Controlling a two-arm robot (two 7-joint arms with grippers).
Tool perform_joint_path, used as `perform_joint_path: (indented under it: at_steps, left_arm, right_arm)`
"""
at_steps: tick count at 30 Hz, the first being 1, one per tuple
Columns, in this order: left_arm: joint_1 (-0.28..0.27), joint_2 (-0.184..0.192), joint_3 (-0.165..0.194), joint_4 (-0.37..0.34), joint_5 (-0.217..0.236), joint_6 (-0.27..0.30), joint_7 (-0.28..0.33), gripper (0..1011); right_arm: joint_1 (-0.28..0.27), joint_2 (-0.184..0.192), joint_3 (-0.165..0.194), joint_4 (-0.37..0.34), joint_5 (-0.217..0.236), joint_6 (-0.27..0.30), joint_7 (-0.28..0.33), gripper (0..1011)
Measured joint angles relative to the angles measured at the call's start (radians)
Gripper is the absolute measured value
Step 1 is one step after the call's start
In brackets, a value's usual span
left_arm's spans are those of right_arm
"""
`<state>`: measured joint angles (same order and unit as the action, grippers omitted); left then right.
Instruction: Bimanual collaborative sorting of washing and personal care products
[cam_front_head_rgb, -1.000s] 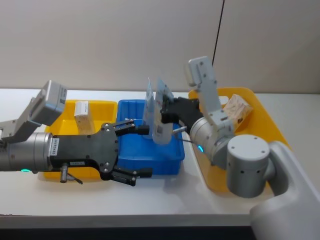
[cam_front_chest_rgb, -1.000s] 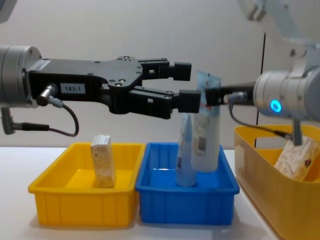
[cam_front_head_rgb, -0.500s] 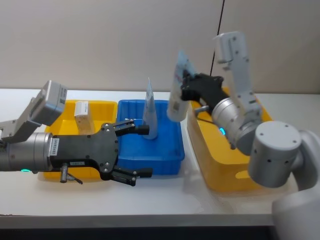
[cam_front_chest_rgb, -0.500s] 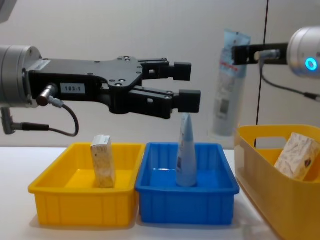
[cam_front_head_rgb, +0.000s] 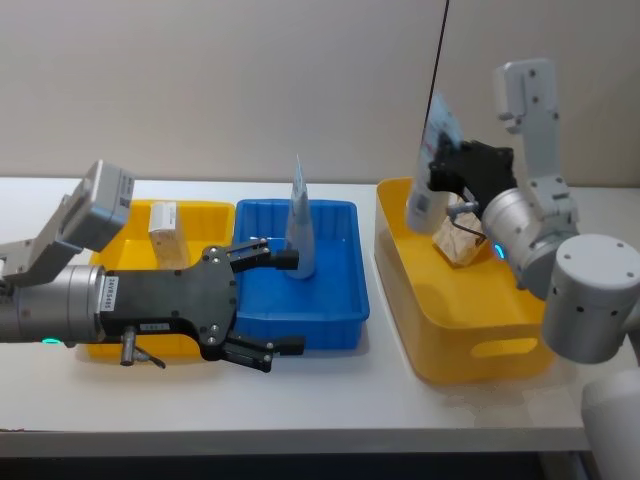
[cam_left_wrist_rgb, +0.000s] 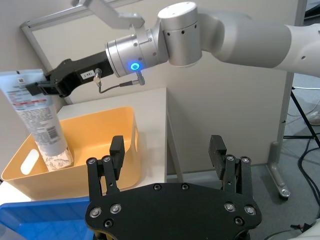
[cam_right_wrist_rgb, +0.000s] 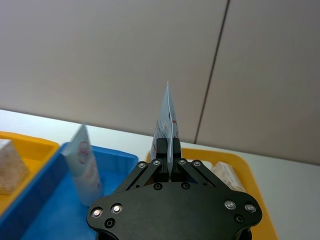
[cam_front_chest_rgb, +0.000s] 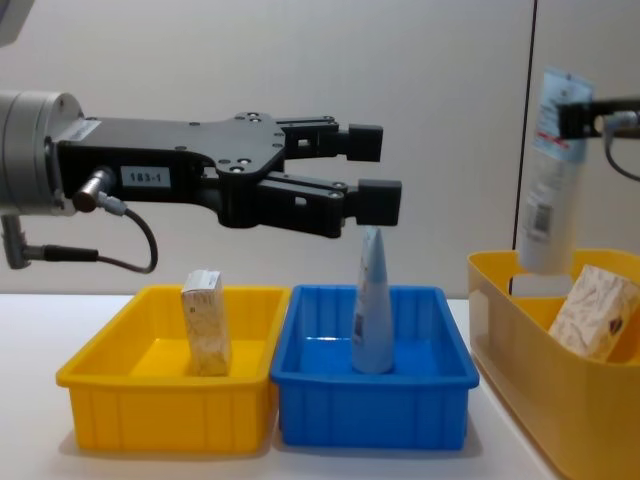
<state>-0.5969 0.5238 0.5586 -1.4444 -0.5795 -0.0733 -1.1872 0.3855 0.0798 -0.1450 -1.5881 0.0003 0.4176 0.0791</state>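
My right gripper (cam_front_head_rgb: 443, 163) is shut on the crimped end of a light-blue and white tube (cam_front_head_rgb: 428, 180), which hangs upright over the far left part of the large yellow bin (cam_front_head_rgb: 470, 340). In the chest view the tube (cam_front_chest_rgb: 549, 195) dangles from that gripper (cam_front_chest_rgb: 576, 118) above the bin's rim. A beige patterned carton (cam_front_head_rgb: 462, 238) leans inside the bin. A second tube (cam_front_head_rgb: 300, 228) stands upright in the blue tray (cam_front_head_rgb: 300, 330). A small beige carton (cam_front_head_rgb: 164, 232) stands in the small yellow tray (cam_front_head_rgb: 205, 212). My left gripper (cam_front_head_rgb: 288, 302) hovers open over the blue tray's near left side, holding nothing.
The three containers sit in a row on the white table, small yellow tray at the left, blue tray in the middle, large bin at the right. The table's near edge runs just in front of them. A plain wall stands behind.
My right gripper has carried its tube up and to the right, from beside the standing tube in the blue tray to over the large yellow bin. The left arm has stayed still.
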Motion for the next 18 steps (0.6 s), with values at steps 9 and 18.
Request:
perform_joint_path:
  at_steps: [9, 18]
  left_arm:
    - [0.0, 0.0, 0.0, 0.0, 0.0, 0.0, 0.0, 1002]
    - [0.0, 0.0, 0.0, 0.0, 0.0, 0.0, 0.0, 1001]
  right_arm:
    - [0.037, 0.01, 0.027, 0.113, -0.028, -0.011, -0.028, 15]
    - [0.069, 0.004, 0.025, 0.221, -0.058, -0.024, -0.047, 190]
